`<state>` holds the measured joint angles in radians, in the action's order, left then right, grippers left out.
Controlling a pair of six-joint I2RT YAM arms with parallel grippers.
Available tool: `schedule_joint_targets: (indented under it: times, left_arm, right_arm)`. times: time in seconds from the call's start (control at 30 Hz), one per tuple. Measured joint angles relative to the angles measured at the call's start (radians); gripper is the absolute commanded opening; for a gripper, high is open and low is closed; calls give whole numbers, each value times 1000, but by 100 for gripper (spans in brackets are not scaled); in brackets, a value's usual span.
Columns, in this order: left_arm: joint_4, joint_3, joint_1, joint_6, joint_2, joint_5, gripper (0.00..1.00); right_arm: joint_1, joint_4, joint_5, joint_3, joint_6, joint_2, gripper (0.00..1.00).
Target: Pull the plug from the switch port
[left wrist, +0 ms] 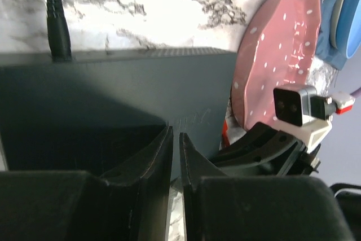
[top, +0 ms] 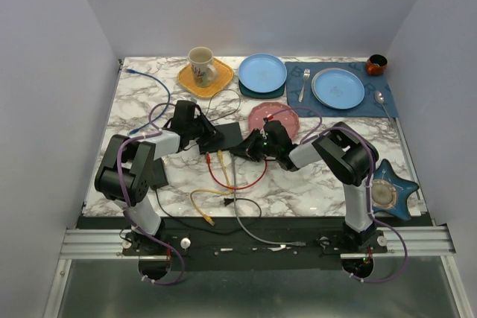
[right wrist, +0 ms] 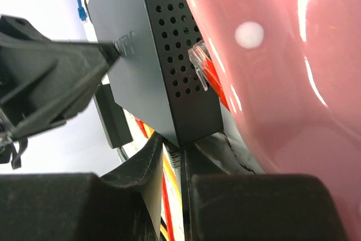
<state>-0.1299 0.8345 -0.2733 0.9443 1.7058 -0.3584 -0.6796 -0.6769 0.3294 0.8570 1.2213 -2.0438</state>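
Observation:
The switch (top: 227, 136) is a flat black box lying mid-table beside a pink dotted plate (top: 276, 117). Red, yellow and grey cables (top: 237, 176) run from its near edge. My right gripper (right wrist: 175, 153) is at the switch's (right wrist: 135, 55) corner, its fingers closed on a grey ribbed plug (right wrist: 174, 154). A clear plug on a red cable (right wrist: 198, 65) sits against the perforated side. My left gripper (left wrist: 176, 135) rests over the switch's top (left wrist: 113, 88), fingers almost together with nothing between them. A black power lead (left wrist: 56, 21) enters the far edge.
A black power brick (top: 159, 173) lies by the left arm. At the back stand a mug on a yellow plate (top: 203, 71), blue plates (top: 262, 72) (top: 343, 88) and a blue mat with fork and spoon. A blue star dish (top: 387, 190) sits at the right edge.

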Motion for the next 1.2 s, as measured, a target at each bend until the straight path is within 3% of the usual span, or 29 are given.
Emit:
schedule_joint_targets:
  times: [0.27, 1.2]
  left_arm:
    - [-16, -93, -69, 26, -99, -5, 24]
    - [-85, -73, -84, 55, -14, -10, 20]
  right_arm:
    - [0, -16, 8, 1, -20, -8, 1]
    - [2, -42, 80, -66, -152, 25, 1]
